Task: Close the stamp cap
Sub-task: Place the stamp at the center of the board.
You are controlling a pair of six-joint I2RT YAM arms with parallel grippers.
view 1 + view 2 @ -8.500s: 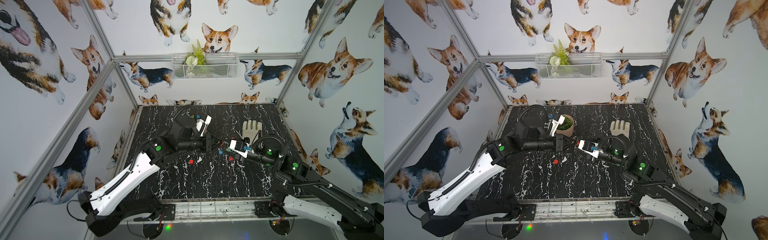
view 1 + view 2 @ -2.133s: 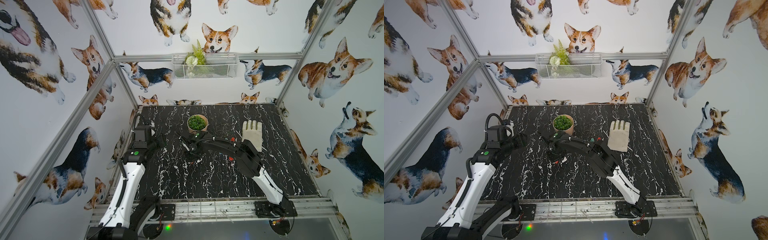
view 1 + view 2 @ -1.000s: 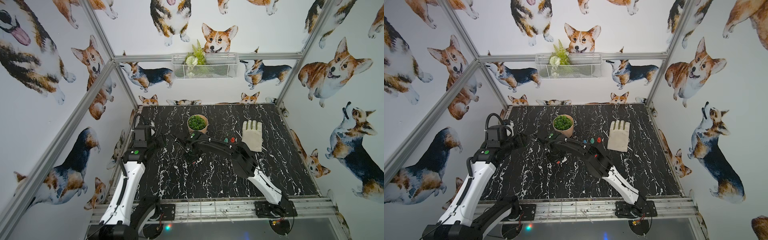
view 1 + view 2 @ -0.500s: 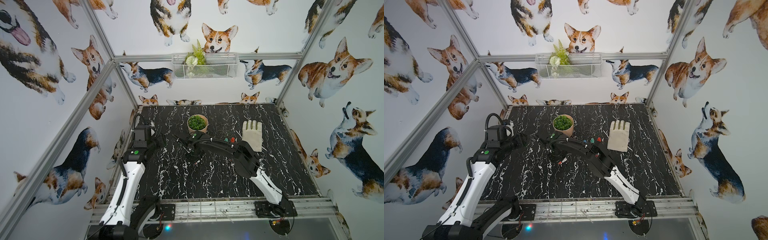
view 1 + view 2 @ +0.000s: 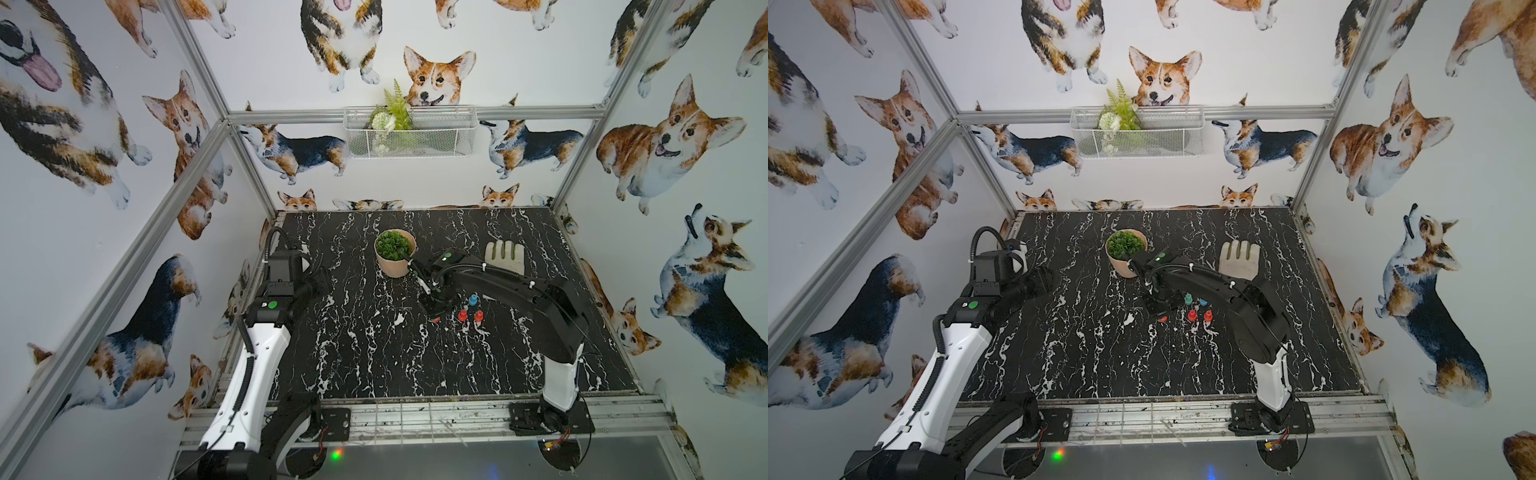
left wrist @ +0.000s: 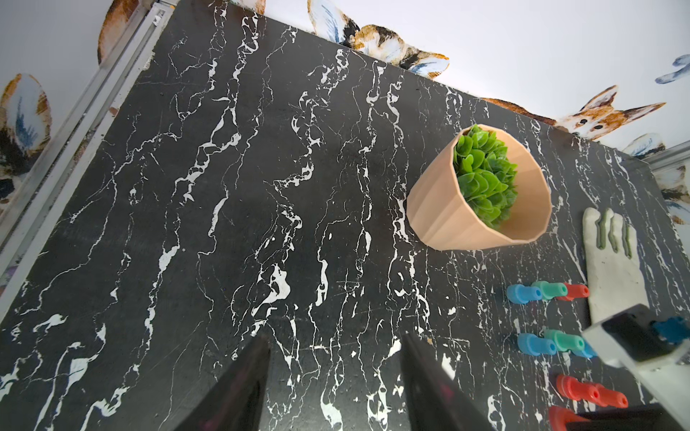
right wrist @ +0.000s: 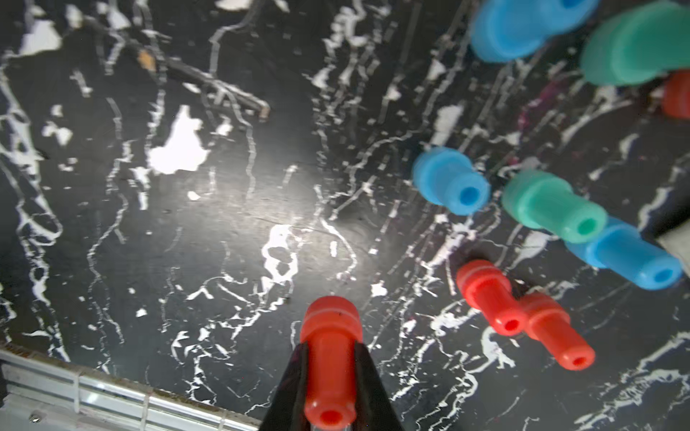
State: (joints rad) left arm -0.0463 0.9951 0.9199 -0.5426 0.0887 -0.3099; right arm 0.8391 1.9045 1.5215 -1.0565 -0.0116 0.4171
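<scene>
One red stamp [image 7: 330, 336], lengthwise in right gripper [image 7: 331, 349]

left arm [image 5: 257, 353] folded back on its own side, left gripper [image 6: 334, 337] angled down, jaws apart (nothing between them); right arm [image 5: 511, 286] reaching forward and inward, wrist pitched down, right gripper [image 7: 330, 350] clamped on a red stamp [image 7: 330, 321].
</scene>
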